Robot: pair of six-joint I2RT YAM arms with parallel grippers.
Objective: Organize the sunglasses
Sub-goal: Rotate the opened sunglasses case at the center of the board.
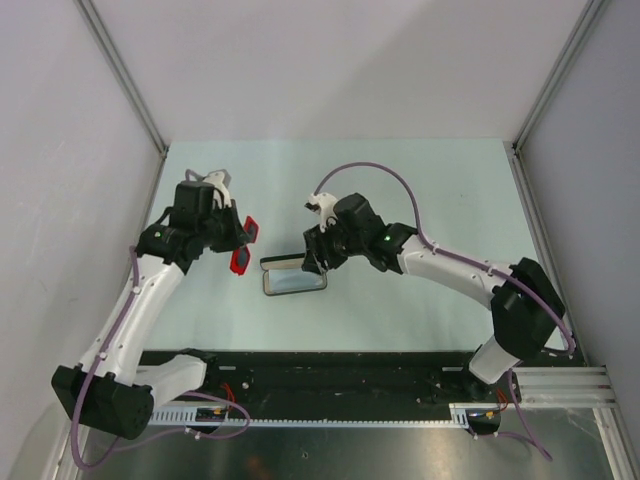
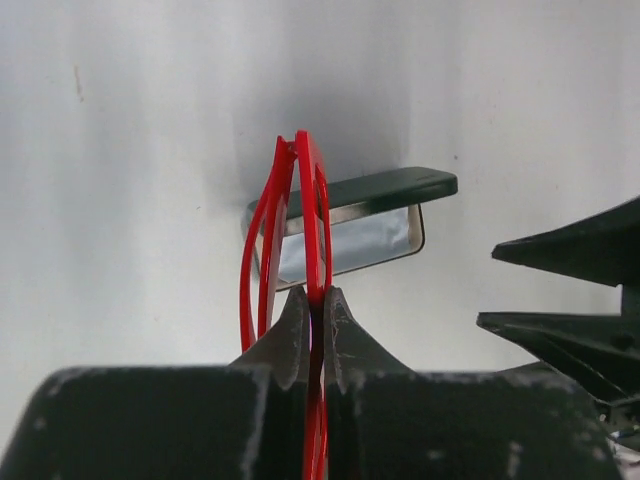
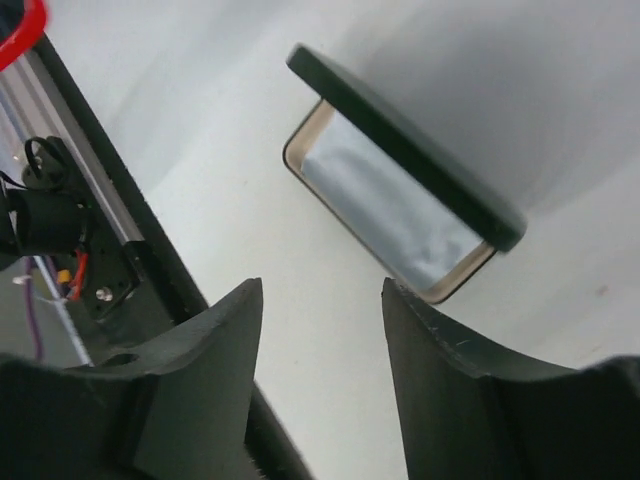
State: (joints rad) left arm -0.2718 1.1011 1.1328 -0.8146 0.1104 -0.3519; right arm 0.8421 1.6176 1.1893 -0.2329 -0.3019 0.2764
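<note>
The table (image 1: 400, 190) gives plenty of room, so the risk lies around the black case (image 1: 293, 280), which lies open at mid-table with its long axis running left to right and its lid (image 3: 410, 130) only partly raised along the far edge. A grey-blue cloth (image 3: 385, 210) already lies in the tray. The right gripper (image 3: 322, 290) hangs by the far-right corner of the case with its fingers apart and nothing between them. With the lid unsupported, it could drop, or block the way in, as the glasses come across. The left gripper (image 2: 315, 300) is pinched tight on the sunglasses (image 2: 300, 220), holding them clear of the table just left of the case. They look folded, with the temple arms lying against the frame. From above, the sunglasses' long axis runs roughly near to far, the far lens leaning a little right, so it lies crosswise to the tray. Brought over like that, they would likely bridge the rim or catch the lid rather than settle inside, so a turn of the wrist seems needed first. The thin frame is gripped only by the fingertips, and a knock against the rim might twist it loose.
</note>
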